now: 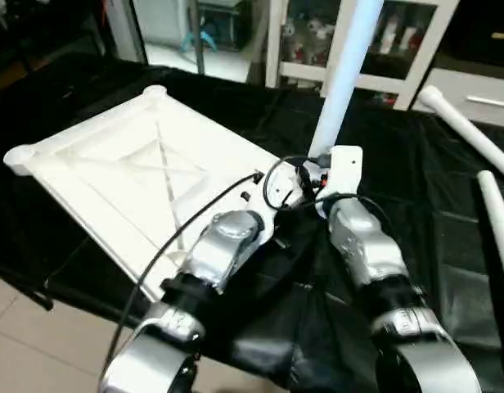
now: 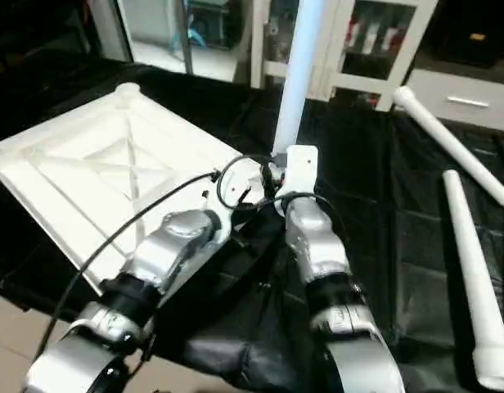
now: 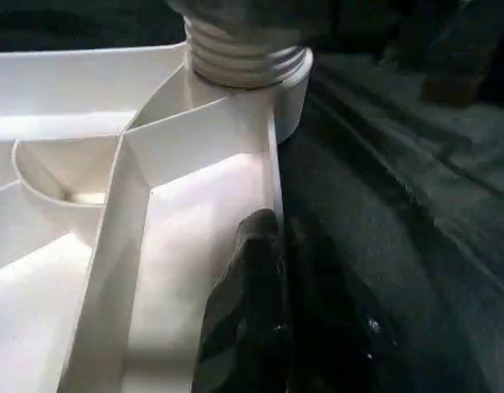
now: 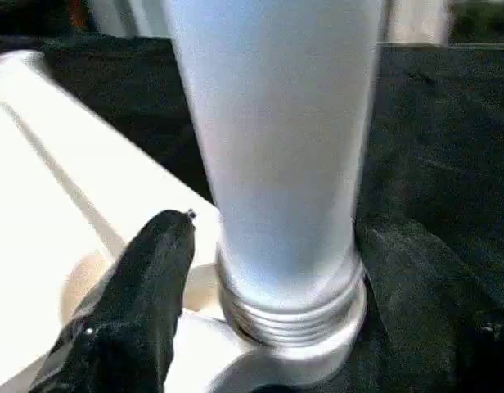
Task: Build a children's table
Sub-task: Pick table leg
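Tabletop [image 1: 129,176] underside up on work table [image 1: 448,246], at left; one leg [image 1: 344,74] upright in near-right corner socket [image 3: 272,90], directly ahead of both forearms; two more legs [image 2: 469,270] lying on work table at right, well apart from tabletop.

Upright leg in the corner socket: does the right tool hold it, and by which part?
The leg is not held. The right tool stands open at the threaded base of the leg; its visible finger is apart from the leg.
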`<state>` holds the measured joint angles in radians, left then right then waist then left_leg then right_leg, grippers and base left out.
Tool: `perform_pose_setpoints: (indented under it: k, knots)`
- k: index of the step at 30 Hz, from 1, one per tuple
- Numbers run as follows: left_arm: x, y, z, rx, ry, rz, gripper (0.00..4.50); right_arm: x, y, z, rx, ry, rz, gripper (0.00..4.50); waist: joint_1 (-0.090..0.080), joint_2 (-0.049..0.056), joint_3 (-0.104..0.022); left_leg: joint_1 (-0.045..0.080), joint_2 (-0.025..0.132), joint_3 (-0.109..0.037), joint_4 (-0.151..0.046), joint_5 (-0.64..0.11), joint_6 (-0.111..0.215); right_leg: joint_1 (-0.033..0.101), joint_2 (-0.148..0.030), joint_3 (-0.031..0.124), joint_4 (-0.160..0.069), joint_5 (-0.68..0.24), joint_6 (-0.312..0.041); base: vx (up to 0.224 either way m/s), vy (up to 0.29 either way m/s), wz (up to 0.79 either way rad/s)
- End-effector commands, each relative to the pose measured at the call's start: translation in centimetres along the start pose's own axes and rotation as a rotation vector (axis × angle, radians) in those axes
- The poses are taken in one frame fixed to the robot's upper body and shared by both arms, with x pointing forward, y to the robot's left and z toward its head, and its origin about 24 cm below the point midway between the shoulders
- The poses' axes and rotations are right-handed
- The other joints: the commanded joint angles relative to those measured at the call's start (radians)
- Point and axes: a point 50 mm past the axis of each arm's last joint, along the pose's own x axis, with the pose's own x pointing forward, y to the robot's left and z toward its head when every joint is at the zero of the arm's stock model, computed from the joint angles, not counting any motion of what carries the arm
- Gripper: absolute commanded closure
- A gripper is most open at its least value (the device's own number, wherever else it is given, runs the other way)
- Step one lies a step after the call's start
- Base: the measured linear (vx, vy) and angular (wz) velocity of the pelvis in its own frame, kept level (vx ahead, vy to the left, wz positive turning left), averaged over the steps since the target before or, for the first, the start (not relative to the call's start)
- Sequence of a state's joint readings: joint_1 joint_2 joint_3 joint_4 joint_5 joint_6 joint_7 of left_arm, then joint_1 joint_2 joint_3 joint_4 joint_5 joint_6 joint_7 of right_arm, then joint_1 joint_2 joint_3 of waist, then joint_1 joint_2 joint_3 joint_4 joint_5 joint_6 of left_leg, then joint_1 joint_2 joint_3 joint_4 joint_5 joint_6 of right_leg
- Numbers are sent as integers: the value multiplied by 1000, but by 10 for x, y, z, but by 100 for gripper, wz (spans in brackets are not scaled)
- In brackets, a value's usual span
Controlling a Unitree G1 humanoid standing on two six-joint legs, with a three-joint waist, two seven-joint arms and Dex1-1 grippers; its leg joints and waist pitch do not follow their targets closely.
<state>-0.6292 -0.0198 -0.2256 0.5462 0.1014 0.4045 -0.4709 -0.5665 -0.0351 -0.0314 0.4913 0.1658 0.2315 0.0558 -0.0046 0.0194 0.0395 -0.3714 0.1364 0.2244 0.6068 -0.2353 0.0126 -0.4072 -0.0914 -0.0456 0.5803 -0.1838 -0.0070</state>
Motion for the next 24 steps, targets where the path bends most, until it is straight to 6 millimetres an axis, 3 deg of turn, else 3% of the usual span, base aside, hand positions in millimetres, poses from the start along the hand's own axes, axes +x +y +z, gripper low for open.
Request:
perform_pose_setpoints:
  k: [1,4,6,7,8,10,13,14,24]
  knots:
    - [-8,0,-10,23,-6,-89,450,-10,0,11,-4,-37,68,81,14,-11,-57,16,102,-52,-68,32,189,48,-78,42,-34,49,-304,0,0,0]
    - [-20,0,-15,83,-4,-203,450,-27,-13,14,22,-26,111,56,22,-9,-54,23,102,-51,-74,16,167,42,-71,42,-38,-2,-291,0,0,0]
    - [-31,2,-19,145,-5,-298,450,-44,-26,17,18,-11,188,37,35,-1,-47,29,106,-53,-85,-52,124,41,-68,45,-45,-67,-260,0,0,0]
    - [-37,3,-20,164,-10,-353,450,-54,-30,19,-7,-4,250,31,39,3,-49,35,107,-52,-86,-65,110,39,-65,43,-45,-72,-254,0,0,0]
    - [-41,3,-21,169,-4,-389,450,-61,-33,20,-25,8,305,12,49,1,-49,41,105,-48,-86,-73,75,36,-64,46,-42,-47,-248,0,0,0]
    - [-55,7,-23,188,22,-492,450,-87,-39,19,-94,89,501,4,55,2,-50,38,104,-48,-84,-58,62,43,-65,46,-36,-4,-249,0,0,0]
    - [-61,8,-24,200,31,-541,450,-97,-41,17,-128,132,575,4,58,4,-48,31,100,-48,-84,-59,60,47,-70,47,-34,13,-253,0,0,0]
    - [-70,10,-25,239,50,-628,450,-112,-42,13,-190,208,678,4,60,6,-48,31,100,-48,-82,-75,54,48,-73,47,-37,-1,-259,0,0,0]
    - [-72,18,-19,272,36,-639,450,-108,-38,14,-200,227,681,4,64,-1,-50,29,102,-49,-80,-86,30,46,-78,51,-36,-56,-272,0,0,0]
